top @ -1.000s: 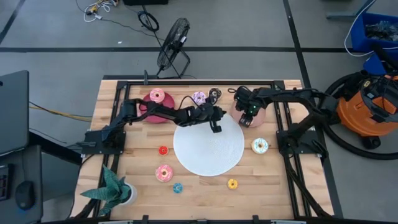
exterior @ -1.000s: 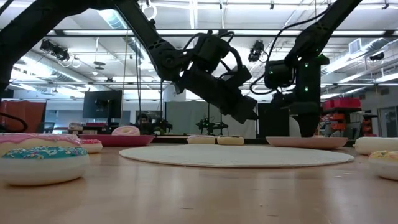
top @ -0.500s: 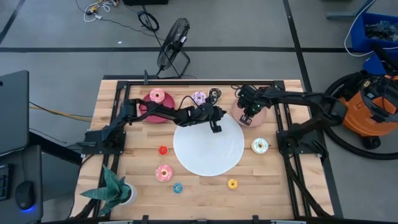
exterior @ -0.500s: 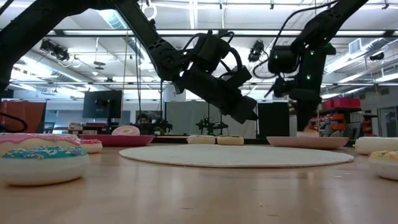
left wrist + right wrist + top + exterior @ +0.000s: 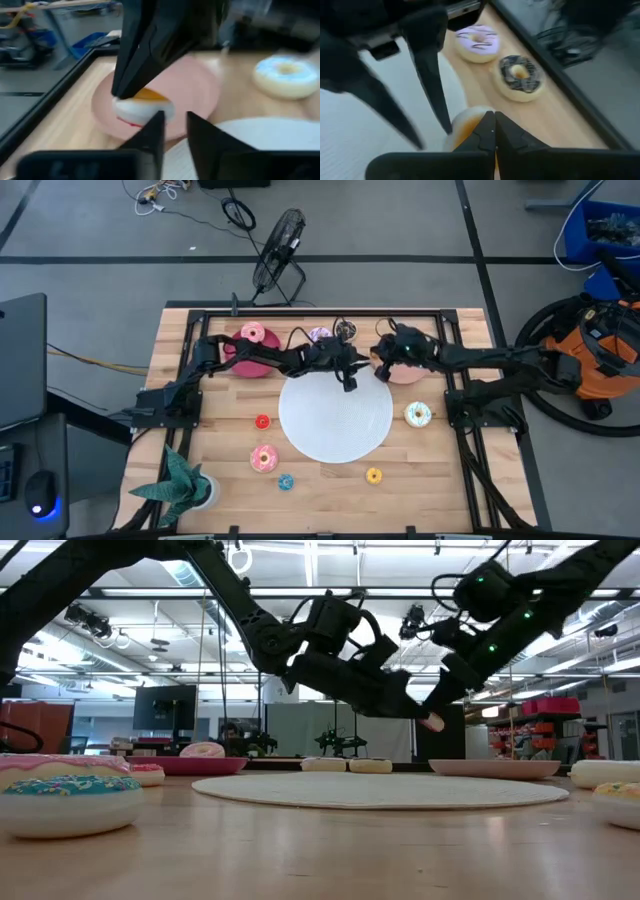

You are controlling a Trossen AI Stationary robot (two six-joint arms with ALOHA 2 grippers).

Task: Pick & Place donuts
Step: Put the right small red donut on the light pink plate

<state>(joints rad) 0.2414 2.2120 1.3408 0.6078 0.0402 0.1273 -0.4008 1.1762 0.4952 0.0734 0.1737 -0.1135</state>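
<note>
floor: grey (image 5: 90, 270) | fan (image 5: 278, 242) | vacuum: orange (image 5: 590, 360)

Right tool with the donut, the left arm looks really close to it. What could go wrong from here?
1. Collision: the right tool and the open left tool sit very close together at the edge of the white disc; if either moves, it might strike the other.
2. Drop: the held donut seems pinched only at the tool's tips, so a knock could free it, and it might land off the salmon plate.
</note>
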